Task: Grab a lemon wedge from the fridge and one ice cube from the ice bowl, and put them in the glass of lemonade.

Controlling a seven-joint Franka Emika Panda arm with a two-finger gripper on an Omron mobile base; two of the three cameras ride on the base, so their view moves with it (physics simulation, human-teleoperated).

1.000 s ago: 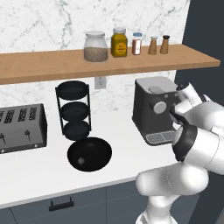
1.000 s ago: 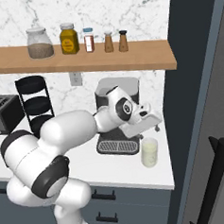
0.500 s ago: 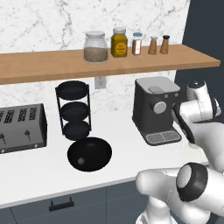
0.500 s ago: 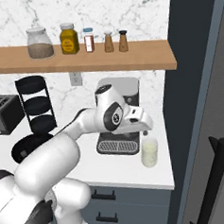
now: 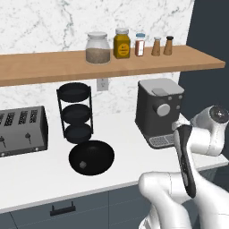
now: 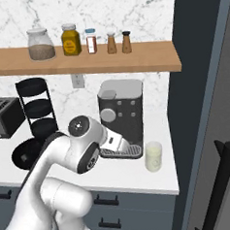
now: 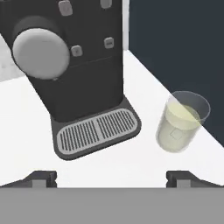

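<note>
Scanning the left base view, I saw my arm had swung right of the coffee machine (image 5: 158,112). In the right base view, the glass of lemonade (image 6: 153,156) sat just beside that machine. In the hand view, the tool (image 7: 111,178) gaped wide, empty, short of the glass; nothing held now.

There is one coffee machine (image 7: 70,65) just ahead of the gripper, and one glass of lemonade (image 7: 181,121) ahead and to its right. One small cube (image 7: 176,134) sits inside that glass. Far off to the gripper's left are one black ice bowl (image 5: 91,157) with one ice cube (image 5: 82,165) in it, one rack (image 5: 75,114) with three bowls, and one toaster (image 5: 21,131). Up on the shelf (image 5: 53,66) stand five jars and shakers. There is one fridge (image 6: 207,105) on the right.
</note>
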